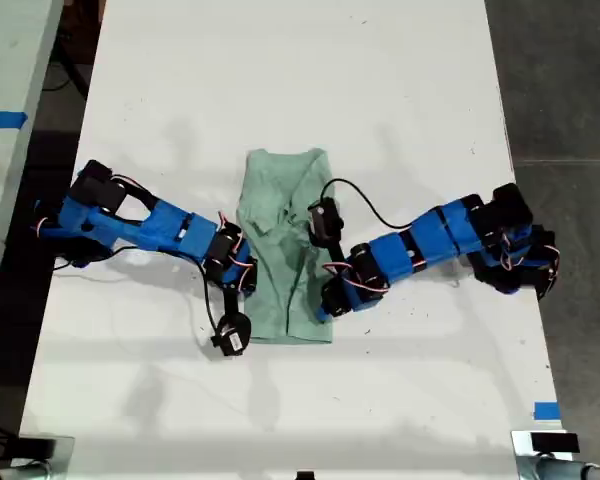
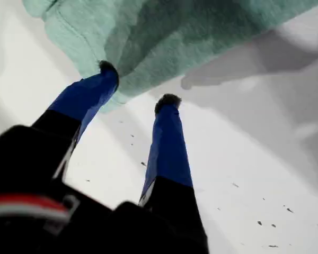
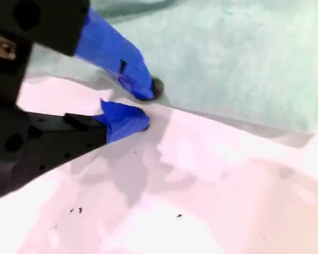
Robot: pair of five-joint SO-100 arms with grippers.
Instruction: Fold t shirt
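Overhead, the t shirt (image 1: 285,245) lies narrowed at the centre of the white surface (image 1: 400,80), an arm at each long edge. Up close, my first gripper (image 2: 138,84) stands apart at the hem, one finger touching cloth. My second gripper (image 3: 146,105) is nearly together at the edge, nothing clamped; pinching both edges for the fold seems next.

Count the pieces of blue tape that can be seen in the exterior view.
3. Two blue tape pieces lie at the exterior view's left edge; another blue tape piece lies near its lower right corner. More may be hidden.
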